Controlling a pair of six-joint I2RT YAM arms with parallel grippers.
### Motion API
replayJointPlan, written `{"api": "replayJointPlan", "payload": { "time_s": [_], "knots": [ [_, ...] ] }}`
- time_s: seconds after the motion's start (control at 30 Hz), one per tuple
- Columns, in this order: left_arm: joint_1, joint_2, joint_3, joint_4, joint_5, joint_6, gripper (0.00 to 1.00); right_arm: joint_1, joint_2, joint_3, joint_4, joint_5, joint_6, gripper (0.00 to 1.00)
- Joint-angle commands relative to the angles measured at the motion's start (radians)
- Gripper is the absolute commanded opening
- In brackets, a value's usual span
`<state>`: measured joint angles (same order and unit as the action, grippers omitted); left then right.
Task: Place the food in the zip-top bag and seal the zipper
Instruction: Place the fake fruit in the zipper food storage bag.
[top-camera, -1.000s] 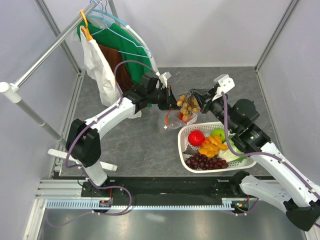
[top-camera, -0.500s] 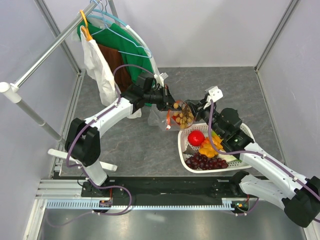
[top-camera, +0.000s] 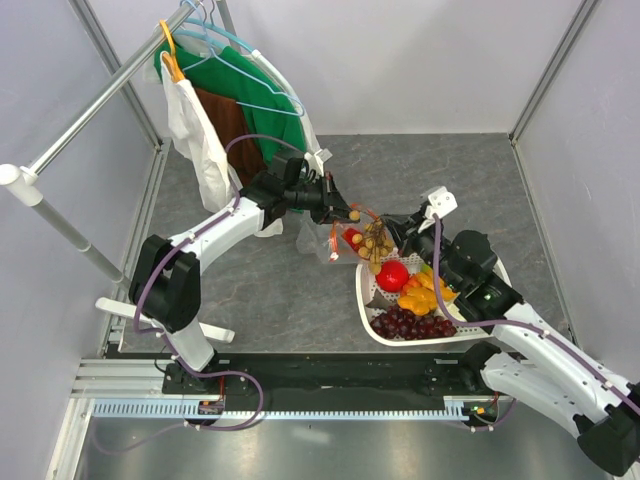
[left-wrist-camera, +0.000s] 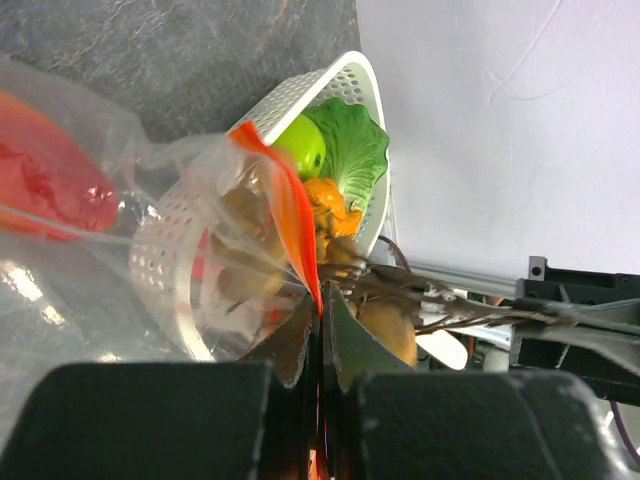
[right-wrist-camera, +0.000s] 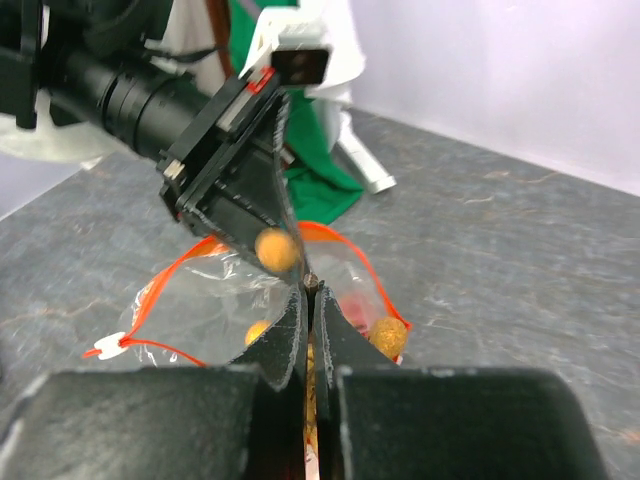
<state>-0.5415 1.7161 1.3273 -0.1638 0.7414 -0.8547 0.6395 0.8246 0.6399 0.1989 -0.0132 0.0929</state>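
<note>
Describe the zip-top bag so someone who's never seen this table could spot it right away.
Start at the white lattice basket on the right. Just beyond its left rim, the left tool holds up a crinkly clear bag. Only it has an orange-red strip along its mouth.

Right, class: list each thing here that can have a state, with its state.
zip-top bag: mouth open, held up.
zipper: unsealed.
left claw: shut on zipper.
right claw: shut on nut bunch stem.
nut bunch: hanging at the bag's mouth.
basket: partly filled.
</note>
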Motion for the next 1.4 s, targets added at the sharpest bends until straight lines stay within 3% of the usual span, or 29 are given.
{"api": "replayJointPlan", "payload": {
  "time_s": [0.0, 0.17, 0.3, 0.63, 0.87, 1.07, 1.37],
  "knots": [
    [0.017, -0.016, -0.026, 0.079, 0.056, -0.063, 0.02, 0.003, -0.056, -0.019, -0.016, 0.104, -0.013, 0.00],
    [0.020, -0.012, -0.033, 0.106, 0.073, -0.090, 0.02, 0.002, -0.068, -0.016, -0.044, 0.118, 0.013, 0.00],
    [0.021, -0.009, -0.036, 0.119, 0.085, -0.095, 0.02, 0.005, -0.059, -0.020, -0.035, 0.017, -0.001, 0.00],
    [0.018, -0.009, -0.069, 0.221, 0.157, -0.138, 0.02, 0.003, 0.145, 0.082, 0.131, -0.060, 0.014, 0.00],
    [0.035, -0.015, -0.094, 0.236, 0.162, -0.182, 0.02, 0.005, 0.142, 0.148, 0.131, 0.031, -0.009, 0.00],
    [0.051, 0.004, -0.172, 0.412, 0.207, -0.342, 0.02, 0.003, 0.131, 0.168, 0.161, 0.102, 0.044, 0.00],
    [0.058, 0.033, -0.220, 0.552, 0.230, -0.475, 0.02, 0.003, 0.206, 0.035, 0.275, 0.117, 0.116, 0.00]
  ]
}}
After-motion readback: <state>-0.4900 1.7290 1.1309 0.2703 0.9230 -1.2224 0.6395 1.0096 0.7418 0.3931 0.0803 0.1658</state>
